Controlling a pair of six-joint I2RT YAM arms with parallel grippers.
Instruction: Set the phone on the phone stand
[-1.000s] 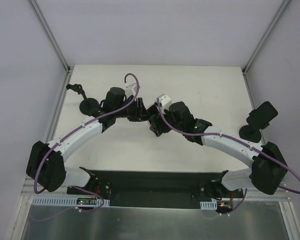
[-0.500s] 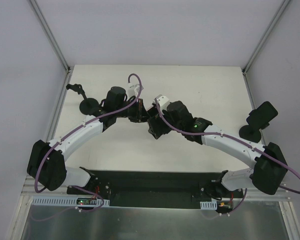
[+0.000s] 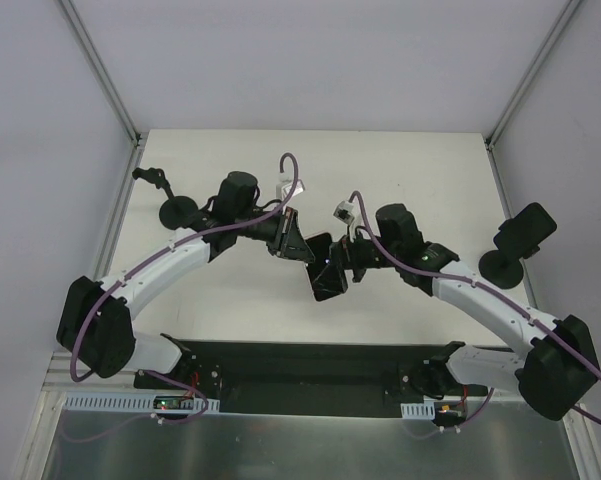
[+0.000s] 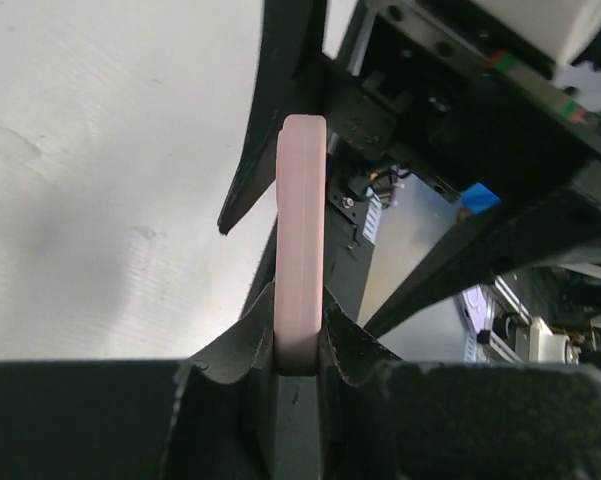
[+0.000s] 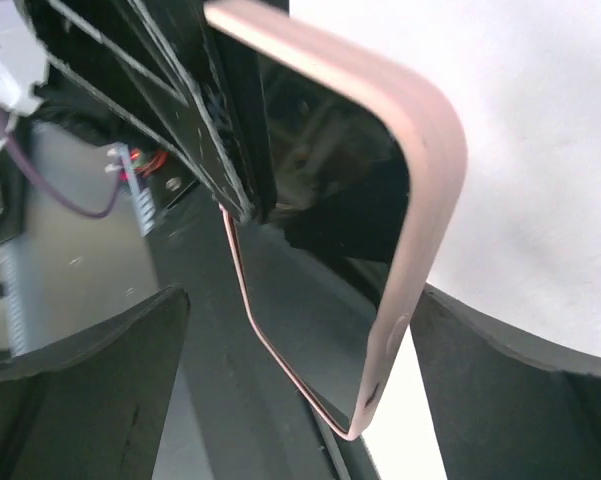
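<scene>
Left claw [image 4: 300, 345] of mine is clamped on the pink-edged phone [image 4: 302, 230], over the tabletop [image 4: 100, 180]. My right claw [image 5: 295, 310] gapes wide around the phone's other end.

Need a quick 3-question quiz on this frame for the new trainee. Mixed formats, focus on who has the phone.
1. True or false: the right gripper is clamped on the phone.
2. What colour is the phone's case edge? A) black B) pink C) blue
3. Fill in: the phone is pinched edge-on by the ___ gripper.

Key:
1. False. Its jaws stand open on either side of the phone.
2. B.
3. Left. The left gripper is shut on the phone.
</scene>
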